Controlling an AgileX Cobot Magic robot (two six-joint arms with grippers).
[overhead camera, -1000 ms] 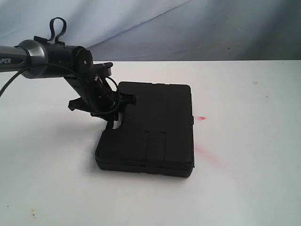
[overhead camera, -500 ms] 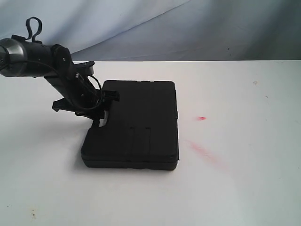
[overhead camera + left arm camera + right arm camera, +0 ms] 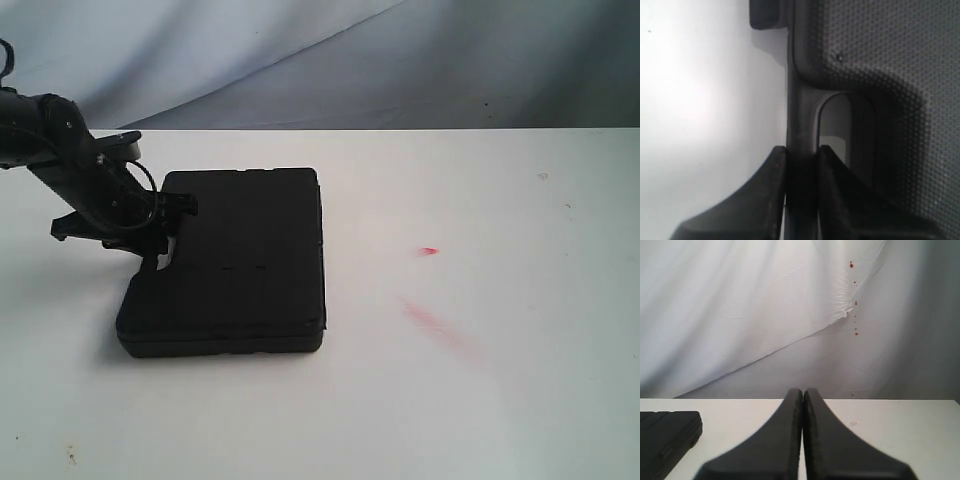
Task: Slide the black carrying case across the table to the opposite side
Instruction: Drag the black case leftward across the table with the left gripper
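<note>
The flat black case (image 3: 240, 260) lies on the white table (image 3: 500, 400), left of the middle in the exterior view. My left gripper (image 3: 162, 238) reaches down at the case's left edge and is shut on the thin bar of its cut-out handle. In the left wrist view the left gripper (image 3: 801, 149) has one finger on each side of that handle bar (image 3: 801, 107), with the case's dotted lid (image 3: 880, 60) beside it. My right gripper (image 3: 803, 391) is shut on nothing and hovers over the table, with a corner of the case (image 3: 665, 432) off to one side. The exterior view does not show it.
A small red spot (image 3: 428, 251) and a faint red smear (image 3: 435, 325) mark the table to the right of the case. A grey-white cloth backdrop (image 3: 400, 60) hangs behind the table's far edge. Bare tabletop stretches to the right and front of the case.
The left arm has pulled away to the left, and the case held by its handle has slid left across the table with it. The right gripper stays shut.
</note>
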